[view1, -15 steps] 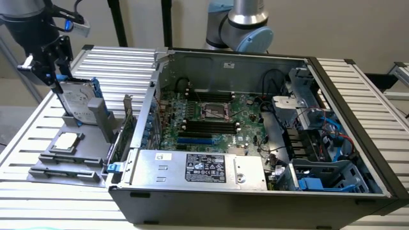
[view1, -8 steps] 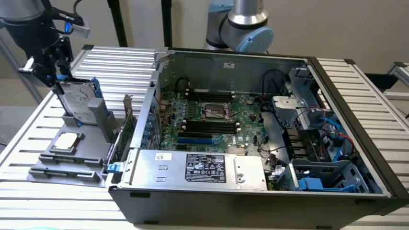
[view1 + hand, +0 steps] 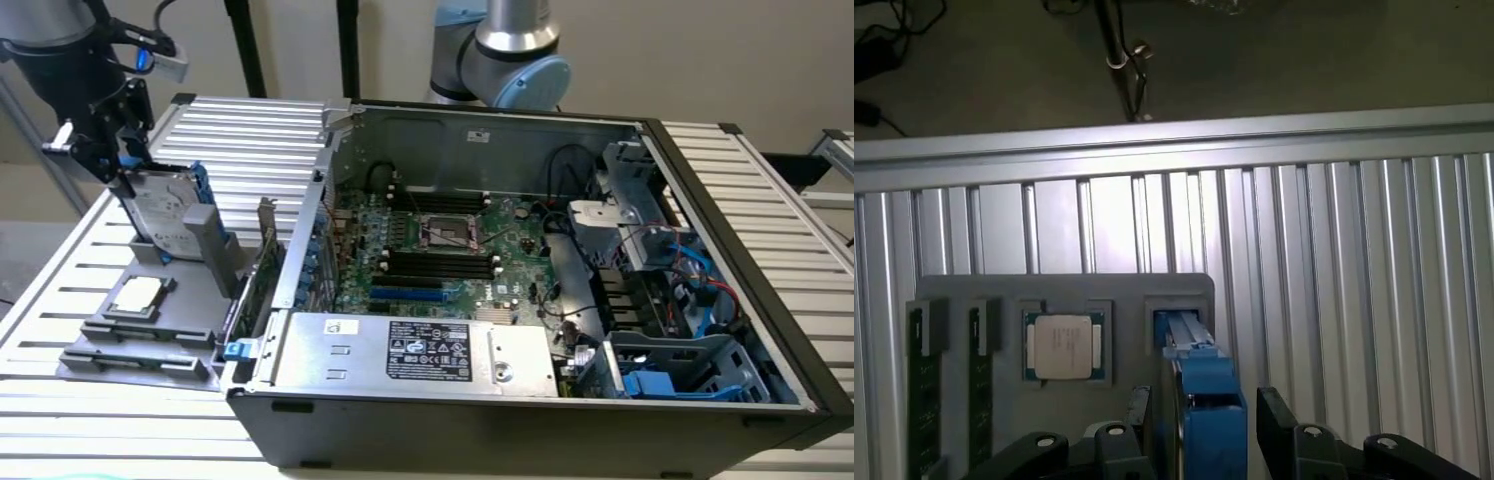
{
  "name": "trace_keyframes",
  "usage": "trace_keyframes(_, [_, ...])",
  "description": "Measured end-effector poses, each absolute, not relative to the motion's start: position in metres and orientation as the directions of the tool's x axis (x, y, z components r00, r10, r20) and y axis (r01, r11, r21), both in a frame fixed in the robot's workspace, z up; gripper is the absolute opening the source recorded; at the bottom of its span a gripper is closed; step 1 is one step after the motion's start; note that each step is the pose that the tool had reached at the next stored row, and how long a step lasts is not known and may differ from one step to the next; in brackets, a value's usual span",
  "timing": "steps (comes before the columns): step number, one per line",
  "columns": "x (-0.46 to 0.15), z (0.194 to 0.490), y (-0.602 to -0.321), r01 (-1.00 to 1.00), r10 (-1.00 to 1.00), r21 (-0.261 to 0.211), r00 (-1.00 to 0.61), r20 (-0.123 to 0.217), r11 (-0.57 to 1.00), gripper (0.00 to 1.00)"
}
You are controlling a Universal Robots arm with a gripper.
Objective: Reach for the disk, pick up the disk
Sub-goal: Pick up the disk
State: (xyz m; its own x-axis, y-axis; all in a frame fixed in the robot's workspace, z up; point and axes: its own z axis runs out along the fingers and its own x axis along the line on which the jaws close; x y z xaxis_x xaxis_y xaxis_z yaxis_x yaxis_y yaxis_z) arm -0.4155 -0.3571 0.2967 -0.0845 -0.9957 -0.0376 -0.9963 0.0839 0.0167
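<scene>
The disk (image 3: 167, 212) stands on edge in a slot of the grey holder (image 3: 187, 300) at the exterior view's left, silver with a white label and blue side rails. My gripper (image 3: 123, 178) has come down over its top end. In the wrist view the disk's blue rail (image 3: 1199, 385) runs between my two black fingers (image 3: 1279, 420), with a gap on each side. The gripper (image 3: 1206, 425) is open and grips nothing.
A small square silver chip (image 3: 1064, 347) lies in the holder beside the disk. An open computer case (image 3: 534, 260) sits at the exterior view's right on the slatted metal table (image 3: 747, 180). A second arm (image 3: 501, 55) stands behind the case.
</scene>
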Motion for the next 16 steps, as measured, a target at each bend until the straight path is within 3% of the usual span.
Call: trace_keyframes(16, [-0.4181,0.2907,-0.3527,-0.996,-0.996,0.016,-0.085,-0.027,0.084,0.54])
